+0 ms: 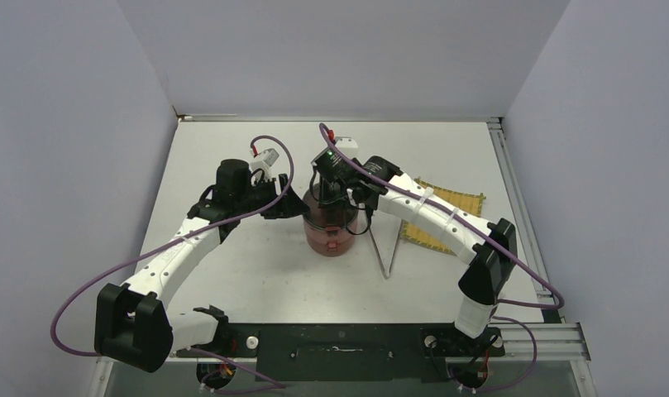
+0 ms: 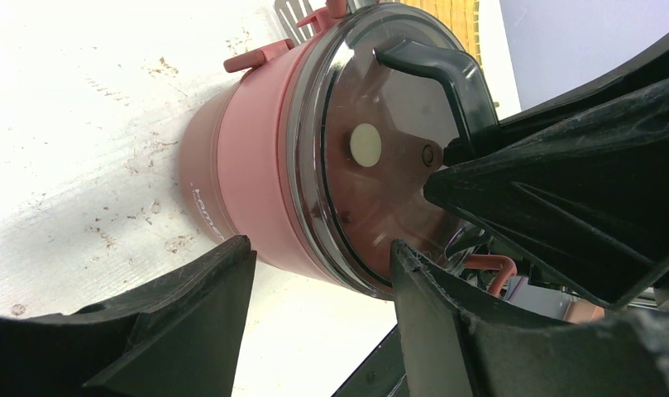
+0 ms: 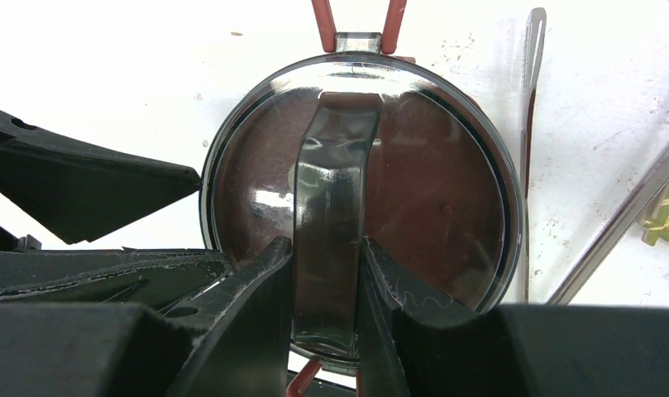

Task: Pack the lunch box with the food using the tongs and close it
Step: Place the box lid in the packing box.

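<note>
top of lunch box – taken, right gripper pinches lid handle | left side – blocked by left gripper beside it | right – tongs lie close, mat beyond | near table – open lane

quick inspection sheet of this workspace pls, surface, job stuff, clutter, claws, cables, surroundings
surface: white table, scuffed and speckled near the box
job's things: lunch box stacked, clear lid on; tongs flat on the table beside it; no loose food seen
clutter: yellow mat, partly under the right arm
grippers: right claw shut on the lid handle; left claw straddles the box's side, contact unclear
cables: purple cables loop off both arms
surroundings: plain pale walls
</note>
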`<state>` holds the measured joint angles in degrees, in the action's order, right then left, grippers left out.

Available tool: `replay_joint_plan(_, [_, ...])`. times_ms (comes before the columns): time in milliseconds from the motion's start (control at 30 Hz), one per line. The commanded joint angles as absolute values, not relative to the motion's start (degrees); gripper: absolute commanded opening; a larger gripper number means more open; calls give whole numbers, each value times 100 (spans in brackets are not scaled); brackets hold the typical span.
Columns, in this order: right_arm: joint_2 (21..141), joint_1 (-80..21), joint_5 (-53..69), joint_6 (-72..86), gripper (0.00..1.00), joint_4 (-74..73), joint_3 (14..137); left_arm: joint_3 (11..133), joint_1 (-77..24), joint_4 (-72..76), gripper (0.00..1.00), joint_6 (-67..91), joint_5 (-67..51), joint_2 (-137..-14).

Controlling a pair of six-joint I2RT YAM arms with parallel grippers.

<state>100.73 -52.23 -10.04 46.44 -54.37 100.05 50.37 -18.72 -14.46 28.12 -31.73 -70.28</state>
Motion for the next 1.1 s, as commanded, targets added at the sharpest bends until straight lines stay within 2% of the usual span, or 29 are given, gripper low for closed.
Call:
replay_joint_plan(0, [9866,-5280,-1106,4765,5,-5493,9802,5054,-1890,-1362,58,2792,-3234,-6870])
replay_joint_plan(367, [9756,-5344,-1184,4914,8,-5396,9395,5036,-1898,-1338,58,2812,-3253,-6911])
replay_joint_plan(767, [9718,-5344,-1568,4545,39,-5548,9910,5170,-1898,-1372,61,2751,-3057,-6892])
replay_joint_plan(1067, [9261,-5313,-1696,3894,64,-5063,10106,5992,-1900,-1572,67,2747,-2832,-7111])
